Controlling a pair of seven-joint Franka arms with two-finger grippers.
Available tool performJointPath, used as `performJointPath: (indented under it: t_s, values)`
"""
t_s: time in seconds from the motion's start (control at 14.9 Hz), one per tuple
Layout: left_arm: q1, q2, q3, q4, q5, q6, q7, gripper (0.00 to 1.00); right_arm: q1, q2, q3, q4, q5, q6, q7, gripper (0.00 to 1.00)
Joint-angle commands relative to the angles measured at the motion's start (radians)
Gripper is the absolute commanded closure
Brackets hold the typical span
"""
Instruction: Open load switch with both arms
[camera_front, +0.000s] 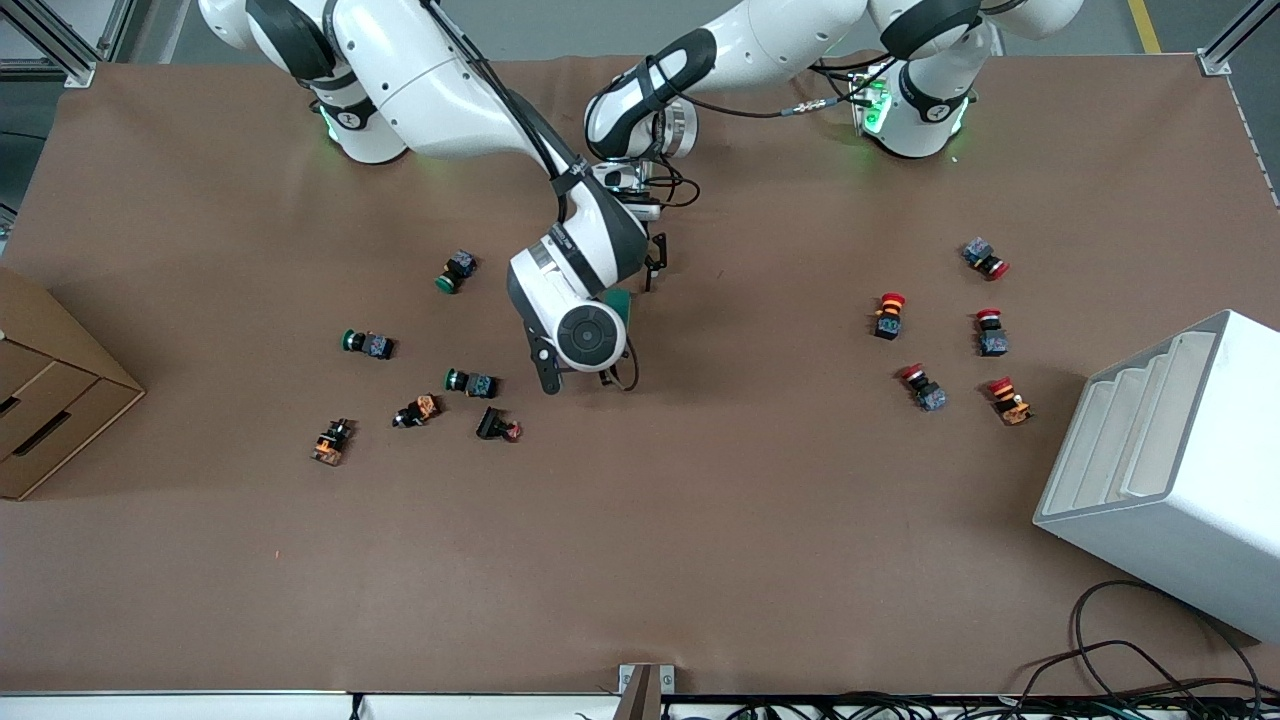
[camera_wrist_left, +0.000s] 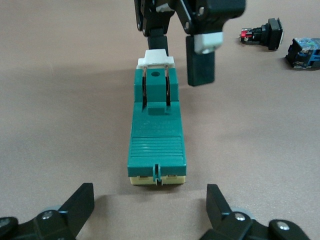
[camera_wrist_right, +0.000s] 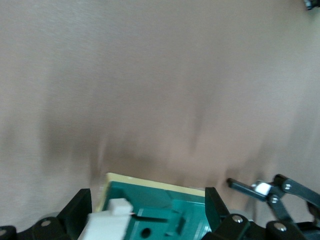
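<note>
The load switch (camera_wrist_left: 156, 135) is a dark-green block on a cream base, lying flat on the brown table with its white tab (camera_wrist_left: 158, 58) at one end. In the front view only a green corner of the load switch (camera_front: 621, 302) shows beside the right arm's wrist. My right gripper (camera_wrist_right: 147, 207) is open and low over the tab end, one finger beyond the tab and the other off to one side of the block (camera_wrist_right: 170, 210). My left gripper (camera_wrist_left: 150, 200) is open just short of the other end, with nothing between its fingers (camera_wrist_left: 82, 200). Its fingers (camera_front: 655, 265) hang beside the right wrist.
Several green-capped and orange push-buttons (camera_front: 470, 382) lie scattered toward the right arm's end. Red-capped ones (camera_front: 888, 315) lie toward the left arm's end. A cardboard drawer box (camera_front: 50, 390) and a white rack (camera_front: 1170, 460) stand at the table's two ends. Cables (camera_front: 1130, 650) trail at the front edge.
</note>
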Motion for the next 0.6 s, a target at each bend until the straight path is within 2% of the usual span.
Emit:
performJointPath:
  t_s: [0.0,0.54]
  values:
    - [0.012,-0.008,0.004,-0.013,-0.017,-0.007,0.011,0.01,0.005,-0.007,0.004,0.007,-0.003,-0.047,0.008,0.0]
    - [0.012,-0.006,0.004,-0.013,-0.019,-0.007,0.011,0.01,0.007,-0.042,0.02,0.013,0.003,-0.072,0.008,0.0]
